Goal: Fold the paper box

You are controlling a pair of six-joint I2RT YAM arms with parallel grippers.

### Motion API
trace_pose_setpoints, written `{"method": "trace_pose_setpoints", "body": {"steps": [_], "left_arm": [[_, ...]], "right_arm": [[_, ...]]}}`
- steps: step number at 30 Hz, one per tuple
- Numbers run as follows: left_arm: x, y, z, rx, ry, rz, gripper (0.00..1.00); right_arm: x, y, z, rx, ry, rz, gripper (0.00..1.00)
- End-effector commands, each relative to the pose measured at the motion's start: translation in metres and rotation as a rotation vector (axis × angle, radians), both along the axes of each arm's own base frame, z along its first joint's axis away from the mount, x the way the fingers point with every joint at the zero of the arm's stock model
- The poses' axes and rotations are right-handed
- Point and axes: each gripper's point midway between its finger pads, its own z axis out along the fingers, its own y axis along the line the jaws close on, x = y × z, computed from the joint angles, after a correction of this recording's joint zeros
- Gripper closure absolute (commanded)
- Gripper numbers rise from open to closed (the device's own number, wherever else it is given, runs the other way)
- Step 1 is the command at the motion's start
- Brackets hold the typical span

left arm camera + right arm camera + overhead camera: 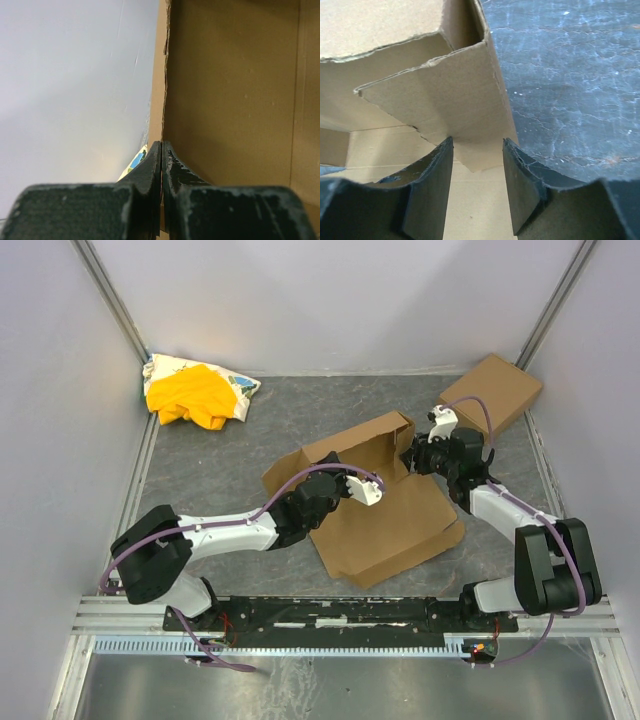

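The paper box lies partly folded in the middle of the dark mat, its base flat and its far wall raised. My left gripper reaches in from the left and is shut on the thin edge of a standing wall. In the left wrist view that edge of the paper box runs straight up out of my left gripper. My right gripper is at the box's far right corner. In the right wrist view my right gripper is open, and a side flap of the paper box hangs just ahead of the gap, touching neither finger.
A second closed brown box lies at the back right, close behind the right arm. A yellow-and-white cloth bundle sits in the back left corner. White walls enclose the mat on three sides.
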Motion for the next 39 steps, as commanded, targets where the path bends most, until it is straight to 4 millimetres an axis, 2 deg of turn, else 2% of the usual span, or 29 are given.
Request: {"method": "trace_pose_setpoints", "body": {"steps": [1, 8, 19, 23, 32, 39], "left_arm": [[-0.006, -0.007, 0.028, -0.114, -0.032, -0.029, 0.97], [-0.008, -0.007, 0.029, -0.118, -0.032, -0.034, 0.97], [-0.009, -0.008, 0.026, -0.104, -0.030, -0.045, 0.97], [-0.009, -0.008, 0.018, -0.058, -0.025, -0.045, 0.97], [-0.012, -0.011, 0.015, -0.068, -0.012, -0.061, 0.97], [-0.015, -0.017, 0.013, -0.069, -0.005, -0.083, 0.97]], "right_arm": [[0.014, -0.012, 0.026, -0.066, -0.075, -0.050, 0.46], [0.019, -0.020, 0.027, -0.099, -0.078, -0.081, 0.39], [0.028, 0.001, 0.038, 0.014, -0.174, 0.070, 0.41], [0.031, 0.006, 0.036, 0.038, -0.163, 0.121, 0.41], [0.040, 0.008, 0.033, 0.061, -0.213, 0.140, 0.49], [0.049, 0.020, 0.035, 0.118, -0.243, 0.205, 0.54]]}}
